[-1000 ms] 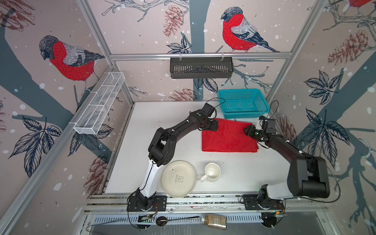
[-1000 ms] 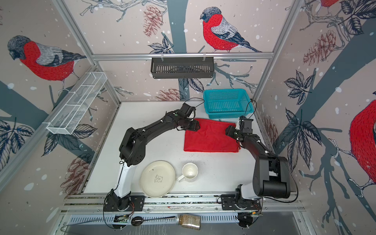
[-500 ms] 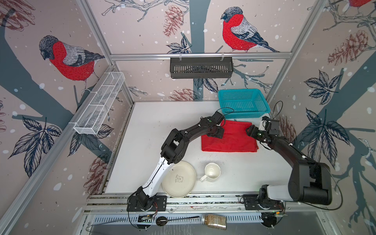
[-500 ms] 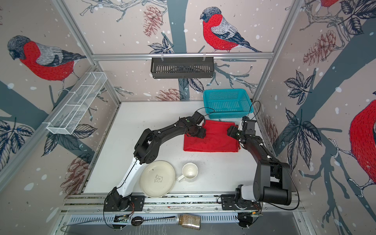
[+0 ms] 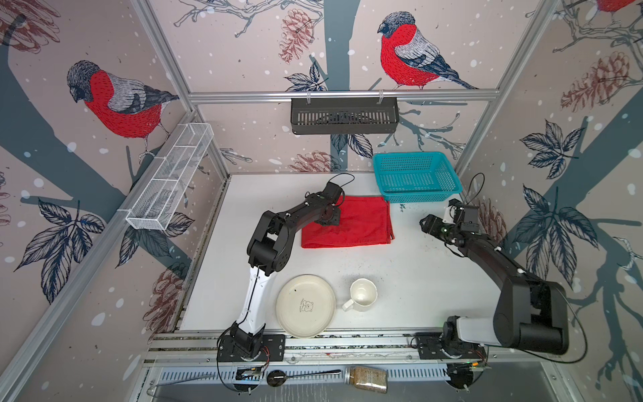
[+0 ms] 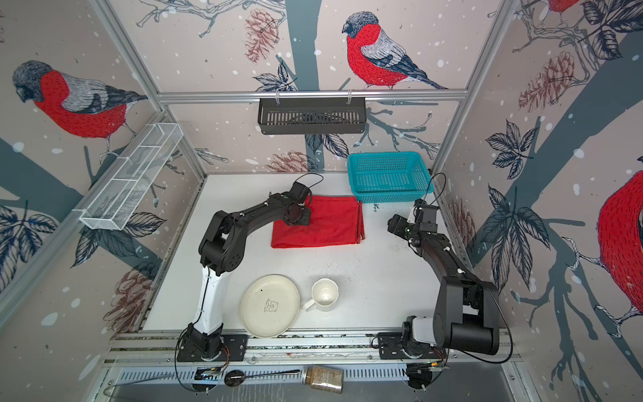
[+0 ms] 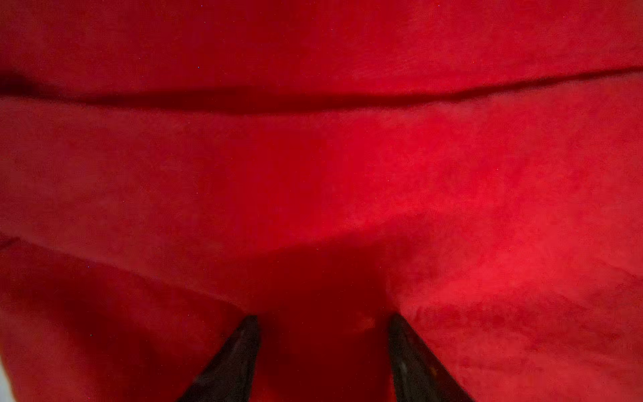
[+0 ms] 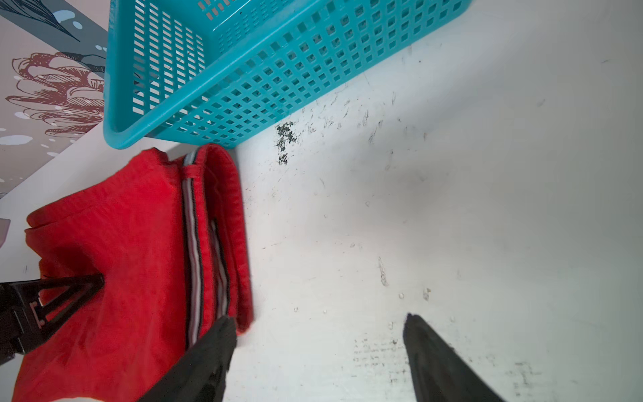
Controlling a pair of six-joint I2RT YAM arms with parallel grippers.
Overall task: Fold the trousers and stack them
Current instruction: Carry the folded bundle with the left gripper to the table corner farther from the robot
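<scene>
The trousers (image 5: 362, 226) (image 6: 330, 226) lie folded into a flat red rectangle at the back middle of the table. Their striped band (image 8: 195, 261) runs along the right-hand edge. My left gripper (image 5: 330, 220) (image 6: 302, 218) stands on the left part of the fold. Its jaws are open (image 7: 325, 318), tips down on the red cloth (image 7: 348, 156), and one of its fingers (image 8: 69, 289) shows in the right wrist view. My right gripper (image 5: 425, 222) (image 6: 393, 222) hangs to the right of the trousers, apart from them. It is open (image 8: 318, 318) over bare table.
A teal basket (image 5: 415, 195) (image 8: 243, 87) stands just behind the trousers' right corner. A cream plate (image 5: 306, 306) and a white mug (image 5: 363, 294) sit near the front edge. A black basket (image 5: 344, 116) and a wire rack (image 5: 170, 181) hang on the walls.
The trousers have slid left across the table with my left gripper on them. My right gripper has opened wider and now stands clear of their right edge.
</scene>
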